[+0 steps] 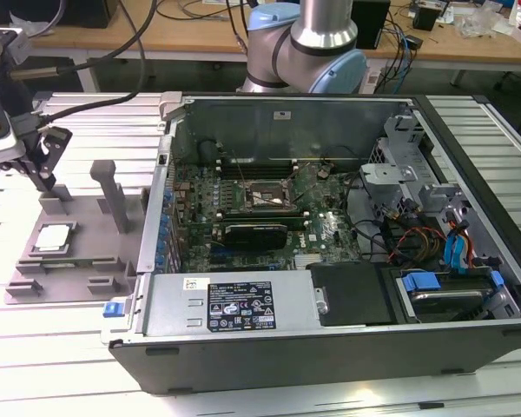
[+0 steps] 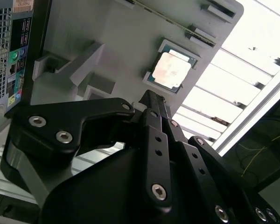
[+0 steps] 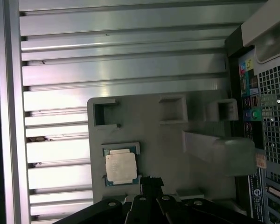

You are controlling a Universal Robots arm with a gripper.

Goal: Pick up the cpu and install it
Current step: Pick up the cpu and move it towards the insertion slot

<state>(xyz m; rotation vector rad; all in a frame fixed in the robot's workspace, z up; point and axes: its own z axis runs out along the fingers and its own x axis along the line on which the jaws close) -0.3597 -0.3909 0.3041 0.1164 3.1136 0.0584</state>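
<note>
The tool (image 2: 152, 96) hangs with its fingers pressed together and grips nothing. It is just above the tray (image 1: 91, 256) and near the cpu (image 3: 121, 167). The cpu lies flat in a tray recess on the tabletop (image 1: 35, 347), beside the open case (image 1: 330, 113). It looks light, rigid and slick-topped, likely delicate underneath, so its opposite edges seem the safest hold.

Clear air over the cpu (image 1: 54, 236); a tall post (image 1: 113, 195) rises near it, computer case (image 1: 154, 228) wall just past that.
</note>
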